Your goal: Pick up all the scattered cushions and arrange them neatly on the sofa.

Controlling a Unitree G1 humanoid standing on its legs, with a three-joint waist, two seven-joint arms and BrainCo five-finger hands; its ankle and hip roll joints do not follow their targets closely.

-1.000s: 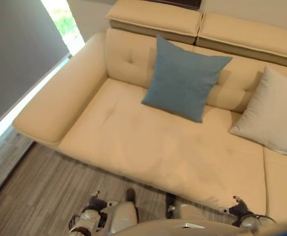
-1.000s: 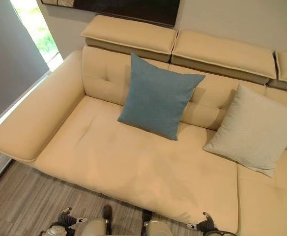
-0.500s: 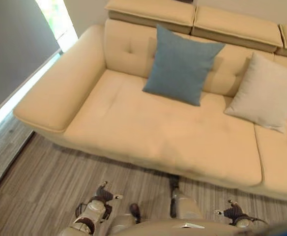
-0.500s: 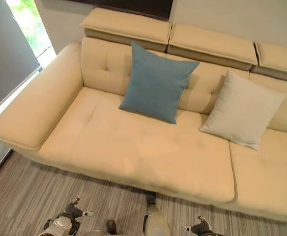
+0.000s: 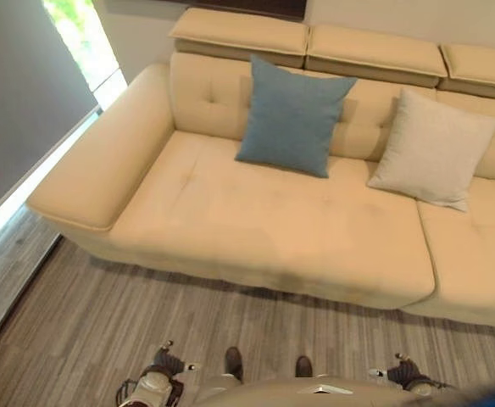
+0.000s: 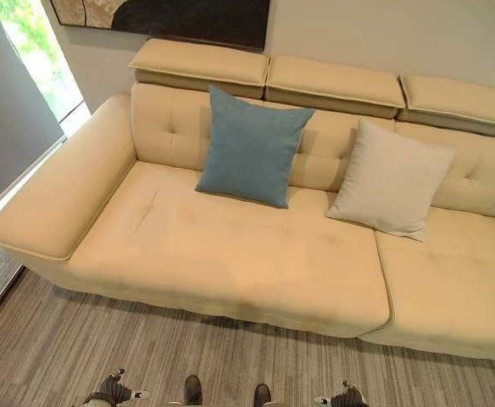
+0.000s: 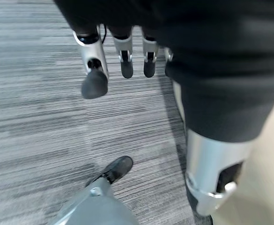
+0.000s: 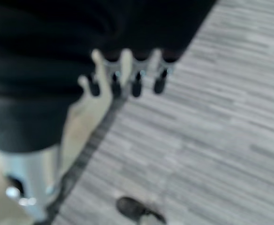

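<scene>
The sofa (image 6: 230,246) is running out past the right edge, so its far end is not showing. The blue cushion (image 6: 252,146) is covering part of the backrest behind it, and the cream cushion (image 6: 390,178) is doing the same. The picture (image 6: 158,17) on the wall is being cut off by the top edge.

No readable text, label, brand, number or sign is showing on anything in these views.
</scene>
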